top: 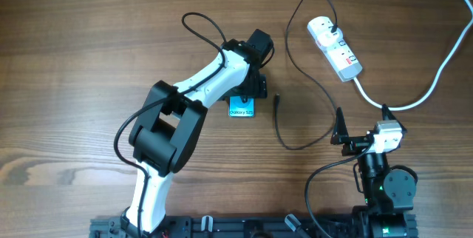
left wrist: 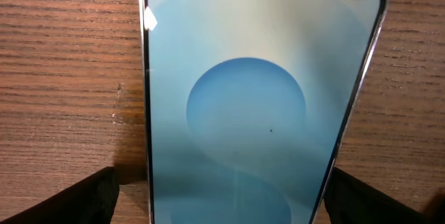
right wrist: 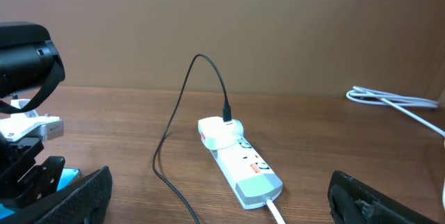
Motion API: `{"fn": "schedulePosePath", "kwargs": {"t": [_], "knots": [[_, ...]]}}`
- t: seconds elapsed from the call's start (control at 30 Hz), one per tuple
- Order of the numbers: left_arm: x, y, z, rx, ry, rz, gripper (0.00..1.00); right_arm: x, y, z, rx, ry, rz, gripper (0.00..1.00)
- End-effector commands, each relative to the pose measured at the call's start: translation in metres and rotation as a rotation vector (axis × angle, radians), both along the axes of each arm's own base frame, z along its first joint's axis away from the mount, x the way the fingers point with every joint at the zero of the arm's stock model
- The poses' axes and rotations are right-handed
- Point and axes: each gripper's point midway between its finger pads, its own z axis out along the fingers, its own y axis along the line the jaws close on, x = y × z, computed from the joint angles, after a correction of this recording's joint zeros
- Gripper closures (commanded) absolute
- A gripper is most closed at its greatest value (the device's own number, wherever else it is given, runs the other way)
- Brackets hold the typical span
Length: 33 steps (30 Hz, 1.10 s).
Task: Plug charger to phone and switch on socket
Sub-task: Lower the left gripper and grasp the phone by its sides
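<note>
The phone (top: 242,108) lies flat on the table, only its teal lower end showing under my left arm. In the left wrist view the phone (left wrist: 257,92) fills the frame. My left gripper (left wrist: 221,196) is open, one finger on each side of the phone's long edges, with a small gap on the left. The charger cable (top: 290,60) runs from a white adapter on the socket (top: 338,49) in a loop, and its connector tip (top: 277,99) lies loose just right of the phone. My right gripper (top: 362,120) is open and empty, below the socket (right wrist: 243,168).
The socket's thick white cord (top: 436,75) curves away to the right edge of the table. More white cord (right wrist: 396,101) lies at the far right in the right wrist view. Bare wooden tabletop (top: 81,53) lies to the left.
</note>
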Motion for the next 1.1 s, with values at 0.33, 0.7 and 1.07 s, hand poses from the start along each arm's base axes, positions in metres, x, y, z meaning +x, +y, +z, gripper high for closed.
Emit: {"fn": "schedulePosePath", "kwargs": {"t": [0.33,0.7,1.07], "knots": [[-0.010,0.011,-0.016,0.051,0.043,-0.010,0.25,0.000,-0.002,0.002,-0.002,-0.008,-0.007,0.00],[-0.004,0.005,0.003,0.025,0.034,0.017,0.28,0.000,-0.001,0.002,-0.002,-0.008,-0.006,0.00],[-0.007,-0.025,0.095,-0.466,0.134,0.078,0.29,0.000,-0.002,0.002,-0.002,-0.008,-0.007,0.00]]}}
